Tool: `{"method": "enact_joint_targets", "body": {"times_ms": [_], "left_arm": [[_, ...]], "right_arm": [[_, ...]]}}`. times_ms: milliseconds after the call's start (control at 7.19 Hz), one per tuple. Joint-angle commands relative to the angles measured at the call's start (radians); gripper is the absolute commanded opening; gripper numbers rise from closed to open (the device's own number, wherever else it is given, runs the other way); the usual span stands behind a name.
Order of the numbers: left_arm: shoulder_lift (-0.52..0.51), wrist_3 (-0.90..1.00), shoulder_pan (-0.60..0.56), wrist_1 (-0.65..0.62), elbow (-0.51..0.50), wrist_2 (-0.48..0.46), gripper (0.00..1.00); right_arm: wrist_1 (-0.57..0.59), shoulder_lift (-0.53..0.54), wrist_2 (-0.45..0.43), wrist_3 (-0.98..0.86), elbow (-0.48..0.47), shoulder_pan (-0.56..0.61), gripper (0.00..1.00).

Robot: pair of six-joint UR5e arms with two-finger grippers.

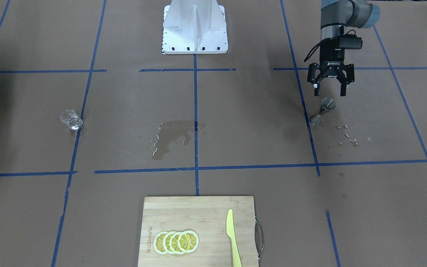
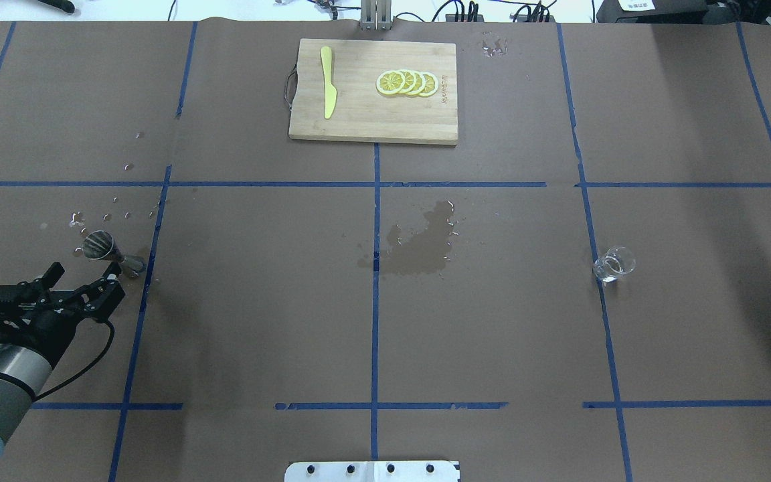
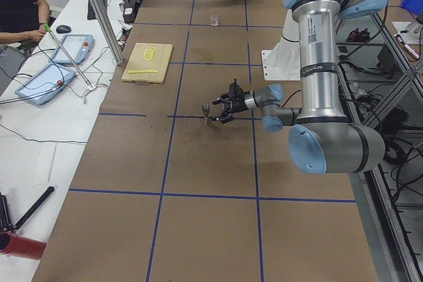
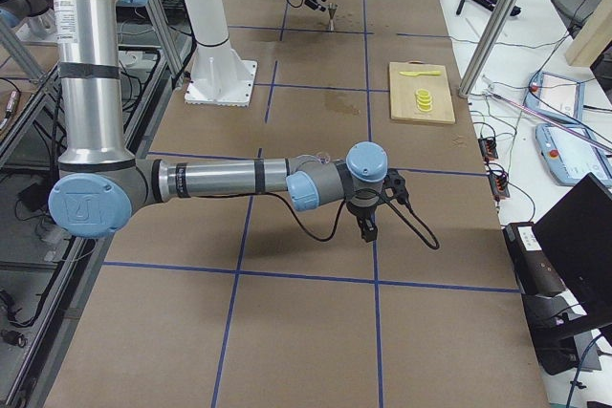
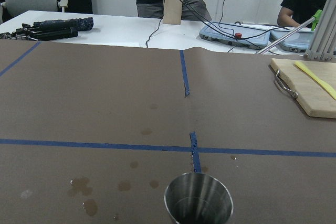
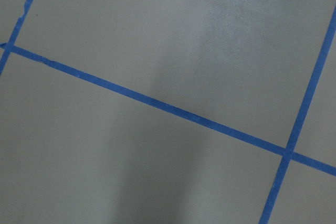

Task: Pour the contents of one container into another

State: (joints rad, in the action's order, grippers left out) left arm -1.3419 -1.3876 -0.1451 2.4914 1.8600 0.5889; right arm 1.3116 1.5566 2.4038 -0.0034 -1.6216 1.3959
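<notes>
With its jaws spread, the left claw (image 1: pixel 330 90) hovers just behind the upright grey steel hourglass jigger (image 1: pixel 323 110), so it should probably descend squarely around the narrow waist; the small clear glass cup (image 1: pixel 70 119) stands far across the counter (image 1: pixel 235 122).

Pretty clearly a robotics lab, not a kitchen. The big table is covered in brown paper (image 2: pixel 492 335) marked into a grid with blue tape lines (image 2: pixel 375 301), and 2 grey-and-blue robot arms (image 3: pixel 317 64) work off a white bolted pedestal (image 1: pixel 195 29). Grey teach-pendant tablets (image 3: pixel 49 84), loose cables and seated people line the white side bench (image 3: pixel 39 150).
</notes>
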Motion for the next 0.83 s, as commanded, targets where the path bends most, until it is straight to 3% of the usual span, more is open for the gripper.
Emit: {"method": "enact_joint_targets", "body": {"times_ms": [0,695], "left_arm": [[-0.069,0.006,0.004,0.0,-0.074,-0.044,0.97],[-0.138,0.013,0.004,0.0,-0.183,-0.057,0.84]], "right_arm": [[0.0,-0.001,0.0,-0.001,-0.004,0.0,1.0],[0.0,-0.006,-0.003,0.0,0.0,0.0,1.0]]}}
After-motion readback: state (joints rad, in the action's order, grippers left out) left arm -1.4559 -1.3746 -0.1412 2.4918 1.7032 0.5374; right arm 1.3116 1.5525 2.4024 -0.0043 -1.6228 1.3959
